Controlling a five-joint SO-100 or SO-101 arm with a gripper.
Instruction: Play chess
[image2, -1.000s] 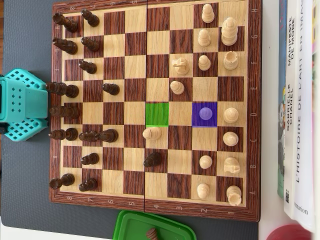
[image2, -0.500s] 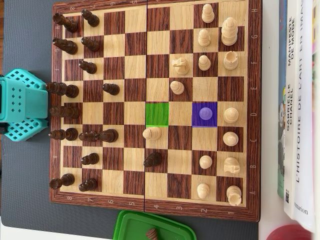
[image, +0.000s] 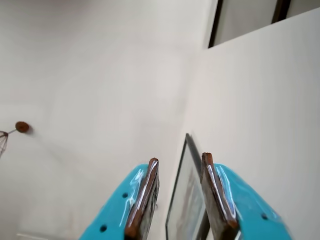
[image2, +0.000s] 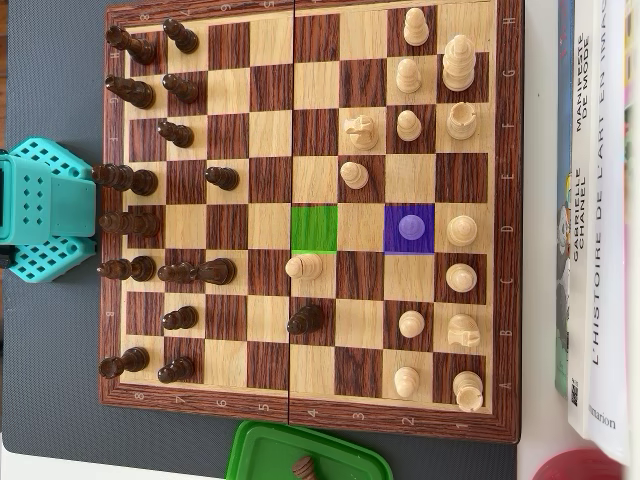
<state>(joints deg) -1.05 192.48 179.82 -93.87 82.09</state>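
The wooden chessboard (image2: 510, 200) fills the overhead view, with dark pieces on its left half and light pieces on its right half. A light pawn (image2: 409, 227) stands on a purple-tinted square. Two squares to its left is an empty green-tinted square (image2: 314, 227). My teal arm's base (image2: 40, 210) sits at the board's left edge; the gripper does not show in this view. In the wrist view my gripper (image: 180, 158) points up at a pale wall, its brown-padded teal jaws apart and empty. No board or piece shows there.
A green tray (image2: 260, 450) below the board holds one dark piece (image2: 302, 466). Books (image2: 595, 200) lie along the board's right side, with a red object (image2: 585, 468) below them. The wrist view shows a framed picture (image: 186, 200) and a brown knob (image: 21, 126).
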